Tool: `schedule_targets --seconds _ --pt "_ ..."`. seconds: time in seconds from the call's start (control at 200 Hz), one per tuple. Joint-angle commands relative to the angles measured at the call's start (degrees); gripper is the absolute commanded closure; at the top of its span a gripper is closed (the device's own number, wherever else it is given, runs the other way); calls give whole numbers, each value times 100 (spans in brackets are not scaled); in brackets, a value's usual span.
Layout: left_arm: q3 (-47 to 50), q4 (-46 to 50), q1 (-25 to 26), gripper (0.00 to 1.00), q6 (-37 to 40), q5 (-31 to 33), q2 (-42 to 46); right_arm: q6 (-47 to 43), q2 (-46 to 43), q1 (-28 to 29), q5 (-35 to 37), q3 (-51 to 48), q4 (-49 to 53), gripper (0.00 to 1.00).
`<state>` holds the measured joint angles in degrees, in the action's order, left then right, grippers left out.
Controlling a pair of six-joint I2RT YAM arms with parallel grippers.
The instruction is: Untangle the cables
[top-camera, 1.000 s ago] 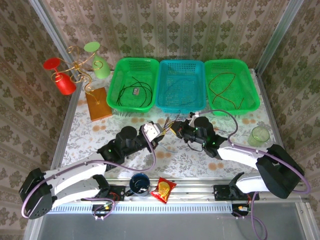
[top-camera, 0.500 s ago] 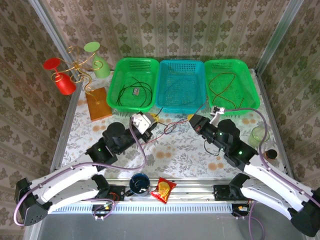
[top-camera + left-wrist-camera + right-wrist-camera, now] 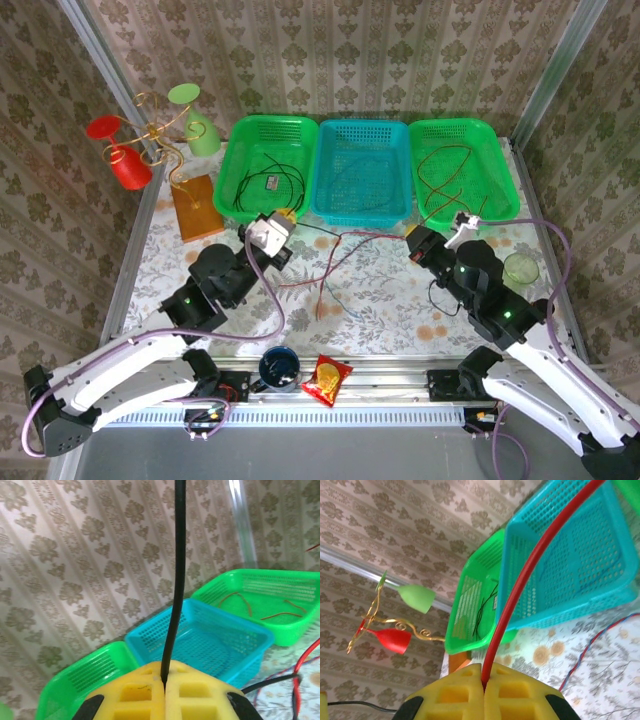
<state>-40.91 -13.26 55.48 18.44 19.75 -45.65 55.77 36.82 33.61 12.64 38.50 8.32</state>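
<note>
A black cable [image 3: 176, 580] is pinched between the yellow pads of my shut left gripper [image 3: 165, 680] and runs straight up from them. My right gripper [image 3: 483, 682] is shut on a red cable [image 3: 520, 590]. From above, the left gripper [image 3: 285, 216] and right gripper [image 3: 411, 233] stand apart over the table in front of the baskets. The cables [image 3: 335, 255] stretch between them, red along the top, with thin loops hanging down to the tablecloth.
Three baskets stand at the back: left green [image 3: 230, 170] with a black cable, blue [image 3: 362, 124], right green [image 3: 455, 124] with red cables. A cup stand [image 3: 195, 207] is back left, a green cup [image 3: 520, 268] at right. A dark cup [image 3: 279, 366] and snack packet [image 3: 326, 378] lie near.
Both grippers have pulled apart, the left one to the left and back, the right one to the right. The cables between them are now drawn out longer.
</note>
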Motion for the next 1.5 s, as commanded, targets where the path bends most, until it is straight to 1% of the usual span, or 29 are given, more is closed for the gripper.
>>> schedule_targets --seconds 0.0,0.09,0.18,0.28,0.385,0.455,0.52,0.64,0.815,0.86,0.89,1.005,1.12,1.235,1.43,1.495 --pt "-183 -246 39 100 543 836 135 -477 -240 -48 1055 342 709 100" --pt "-77 -573 87 100 784 1187 175 -758 -374 -51 1557 457 958 100" --pt "86 -1068 116 100 1190 1583 192 -987 -459 -58 2003 618 1218 100" --pt "312 -1684 130 100 1724 2200 166 -1056 -520 -56 2419 820 1588 100" --pt "559 -2405 130 100 2215 2834 162 -1238 -659 -56 2720 852 1722 100" --pt "714 -2803 143 100 2449 3073 195 -1330 -777 -56 2888 827 1781 100" --pt "776 -2858 138 100 2518 3117 272 -1399 -875 -56 3054 826 1867 100" --pt "823 -2586 130 100 2543 3107 428 -1587 -1029 -56 3306 834 1970 100" --pt "992 -2519 90 100 2785 3397 734 -1963 -1170 -56 3706 913 2110 100" --pt "1009 -2282 34 100 2677 3425 861 -2065 -1217 -56 3724 930 2138 100" --pt "978 -2029 11 100 2546 3474 970 -2124 -1244 -56 3898 939 2148 100" --pt "883 -859 -155 100 1912 3518 1376 -2438 -1364 -56 4008 906 2071 100" --pt "865 -230 -262 100 1525 3517 1752 -2562 -1499 -56 4045 849 1987 100" --pt "813 119 -276 100 1378 3654 1965 -2682 -1572 -56 4073 838 1946 100" --pt "742 444 -289 100 1229 3606 2064 -2702 -1577 -56 3969 794 1823 100" --pt "693 513 -284 100 1054 3529 2069 -2758 -1559 -56 3940 809 1734 100"
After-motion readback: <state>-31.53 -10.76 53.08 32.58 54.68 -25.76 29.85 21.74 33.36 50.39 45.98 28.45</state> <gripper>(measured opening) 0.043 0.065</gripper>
